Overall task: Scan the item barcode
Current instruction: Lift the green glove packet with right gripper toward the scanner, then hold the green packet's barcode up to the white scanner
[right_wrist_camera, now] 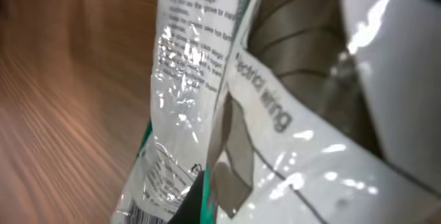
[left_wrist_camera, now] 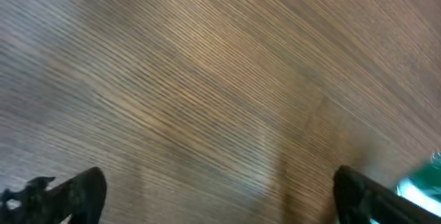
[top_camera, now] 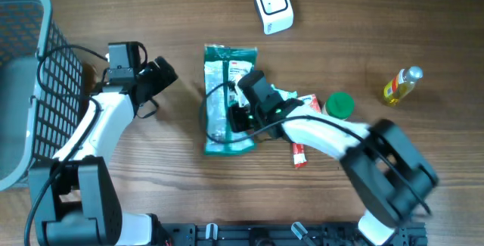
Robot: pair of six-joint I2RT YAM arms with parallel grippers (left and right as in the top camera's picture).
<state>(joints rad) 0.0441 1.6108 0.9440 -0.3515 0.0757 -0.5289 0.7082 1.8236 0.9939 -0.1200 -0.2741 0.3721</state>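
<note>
Basket (top_camera: 60,94) cut by left edge; packet (right_wrist_camera: 200,79) print blurred

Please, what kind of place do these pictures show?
Probably a mock shop checkout on a wooden table: a white barcode scanner, a plastic basket, and goods such as a green package and a yellow bottle.
</note>
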